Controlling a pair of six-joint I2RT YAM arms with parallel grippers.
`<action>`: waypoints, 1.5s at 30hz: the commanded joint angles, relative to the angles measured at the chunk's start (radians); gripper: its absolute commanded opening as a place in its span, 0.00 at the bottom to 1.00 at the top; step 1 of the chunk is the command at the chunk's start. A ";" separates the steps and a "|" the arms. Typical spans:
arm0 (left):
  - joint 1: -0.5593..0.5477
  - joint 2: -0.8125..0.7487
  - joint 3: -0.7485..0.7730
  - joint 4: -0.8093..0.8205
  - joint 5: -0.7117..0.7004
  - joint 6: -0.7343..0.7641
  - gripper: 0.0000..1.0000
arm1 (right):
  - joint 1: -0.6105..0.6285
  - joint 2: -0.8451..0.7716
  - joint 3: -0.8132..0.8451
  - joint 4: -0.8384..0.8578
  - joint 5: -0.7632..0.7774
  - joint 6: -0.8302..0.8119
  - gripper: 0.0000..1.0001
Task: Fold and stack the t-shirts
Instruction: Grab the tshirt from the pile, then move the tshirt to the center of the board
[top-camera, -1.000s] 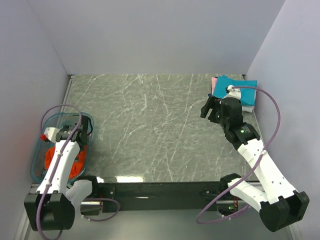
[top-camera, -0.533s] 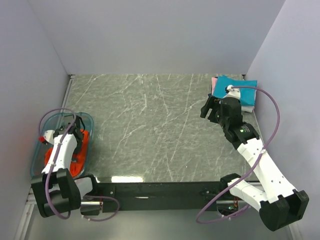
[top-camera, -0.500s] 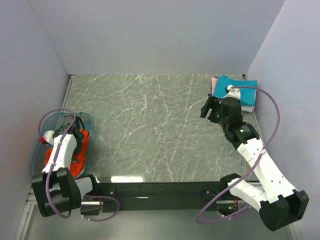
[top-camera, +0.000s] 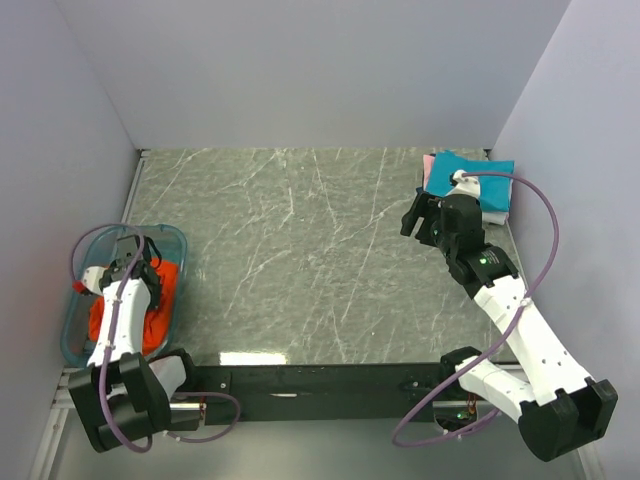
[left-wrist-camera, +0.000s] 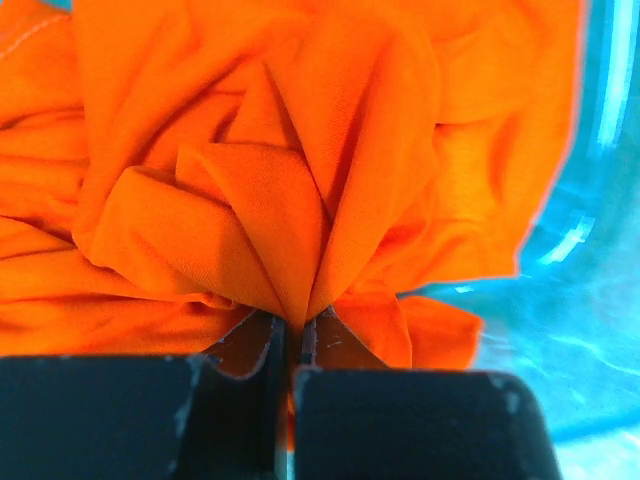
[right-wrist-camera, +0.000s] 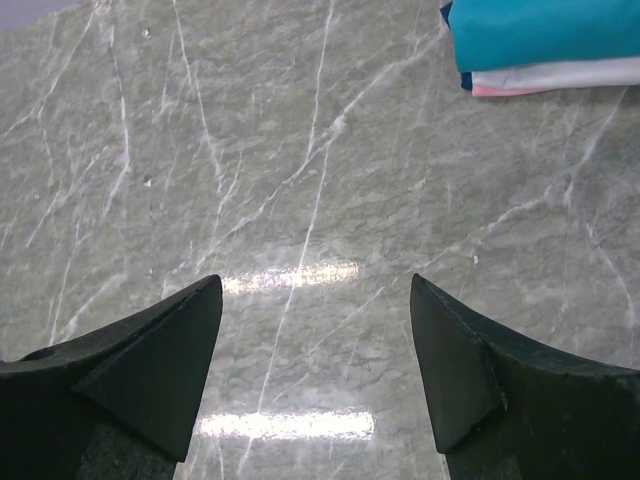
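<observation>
Orange cloth fills the left wrist view. The crumpled shirt (left-wrist-camera: 300, 170) lies in the plastic bin (left-wrist-camera: 570, 320), at the lower left of the top view. The left claw (left-wrist-camera: 290, 335) has closed on a raised ridge of it, its two fingers drawn in to a thin slit with a fold of fabric caught between them.

The step in hand looks like getting this shirt out of the bin and onto the table (top-camera: 300, 250) for folding. The pinch seems to sit on a crease in the middle of the bundle and not on a hem or shoulder, though the wrinkles make that hard to tell. If so, the shirt will probably hang bunched. A slow, straight lift should keep the thin fold from slipping out, and it needs to rise high enough for the trailing cloth to clear the bin wall before moving toward the centre of the frame.

The right claw (right-wrist-camera: 315, 285) is spread wide with nothing in it, hovering over the table. It is near the folded stack (right-wrist-camera: 540, 35) at the upper right, which shows teal on top with white and pink beneath. It is free to take a second edge of the shirt and help spread it flat.
</observation>
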 joint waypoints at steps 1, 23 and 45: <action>0.006 -0.051 0.099 -0.013 0.020 0.028 0.00 | 0.005 0.013 0.023 0.033 0.000 -0.012 0.82; -0.038 -0.100 0.636 0.431 0.654 0.407 0.00 | 0.003 -0.011 0.023 0.047 -0.018 -0.006 0.80; -0.466 0.145 0.589 0.370 0.774 0.324 0.69 | 0.005 -0.074 -0.013 0.004 0.014 0.005 0.80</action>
